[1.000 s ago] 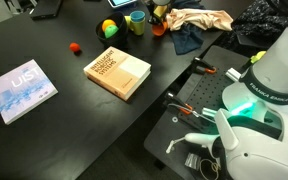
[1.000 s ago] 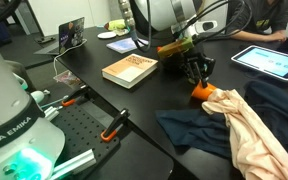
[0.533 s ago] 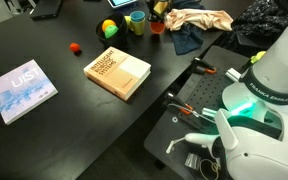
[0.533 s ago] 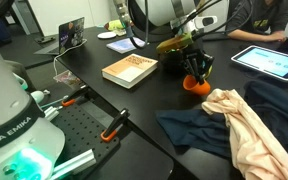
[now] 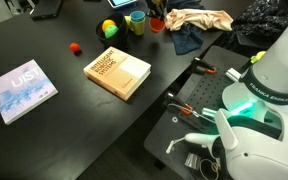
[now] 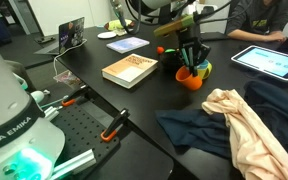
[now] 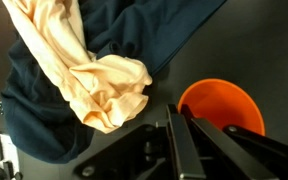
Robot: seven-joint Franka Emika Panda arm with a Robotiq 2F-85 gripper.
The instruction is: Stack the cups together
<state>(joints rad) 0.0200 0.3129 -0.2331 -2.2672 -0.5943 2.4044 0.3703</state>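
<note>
Found the hand [image 6: 190, 66] clenched and pointing down at a tilt, pinched on the rim of the orange cup [image 6: 189, 80]. Confirmed in the wrist view: dark fingers [image 7: 184, 145] pressed together at the left edge of the orange cup [image 7: 224, 105], mouth of the cup facing up. Lifted clear of the black bench [image 6: 114, 100], not resting on it.

Located the orange cup [image 5: 156, 25] toward the far end of the bench in an exterior view, near the teal-blue cup [image 5: 137, 21] and apart from it. Noted a yellow-green tone at that second cup; cannot tell whether a separate cup. Recorded the orange cup as not yet nested with any other.

Logged on the same bench:
- a black bowl holding yellow and green balls [image 5: 109, 28], just beside the teal-blue cup on the side away from the orange one;
- a small red ball [image 5: 74, 47], well apart from the cups;
- a tan book [image 5: 117, 72], flat, mid-bench;
- a pale blue book [image 5: 22, 88], flat, well apart from the rest;
- a peach cloth [image 7: 104, 85] heaped over a dark blue cloth [image 7: 44, 110], near the orange cup, not touching it in the wrist view;
- a tablet [image 6: 269, 62], lying flat.
</note>
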